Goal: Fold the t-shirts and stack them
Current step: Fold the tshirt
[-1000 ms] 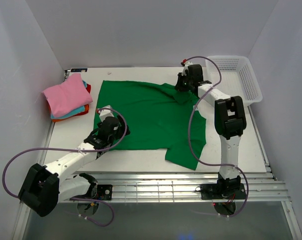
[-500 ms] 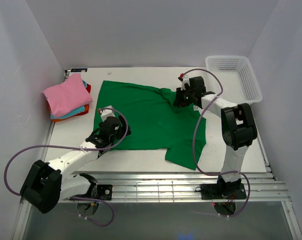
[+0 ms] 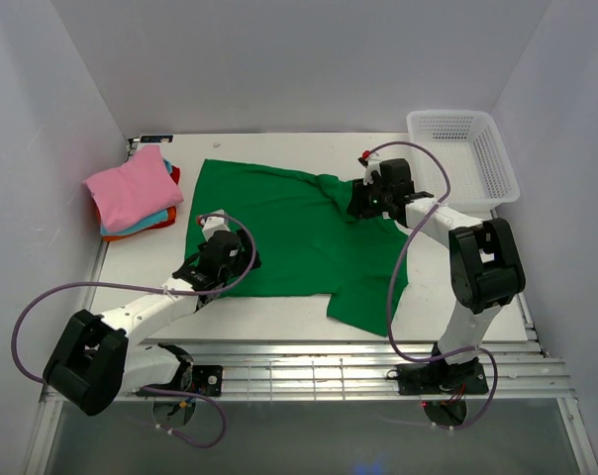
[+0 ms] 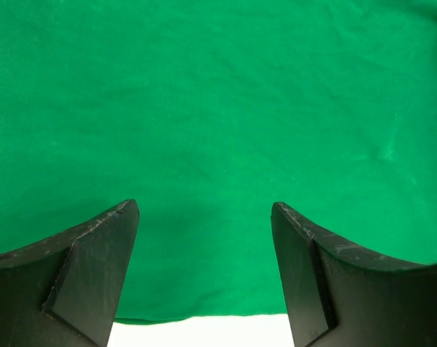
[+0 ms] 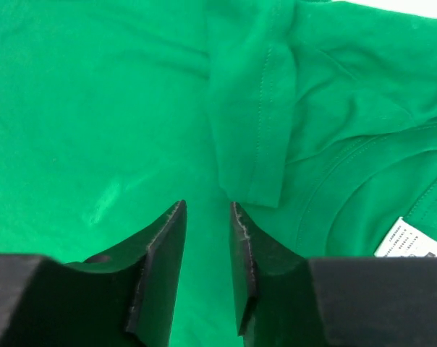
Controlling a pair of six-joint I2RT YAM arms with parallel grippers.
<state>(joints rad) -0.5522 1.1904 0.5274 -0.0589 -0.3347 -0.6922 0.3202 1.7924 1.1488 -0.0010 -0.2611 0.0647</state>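
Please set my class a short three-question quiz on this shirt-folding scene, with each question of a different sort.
1. True or false: the pink t-shirt lies on top of the teal-blue t-shirt.
2. Pick one: in the top view, where does the white basket stand? A, at the far right. B, at the near left. C, between the arms' bases.
3. Fill the gap: in the left wrist view, the left gripper is ____ over the near hem of the green t-shirt.

Key: 1 true; 2 A; 3 open.
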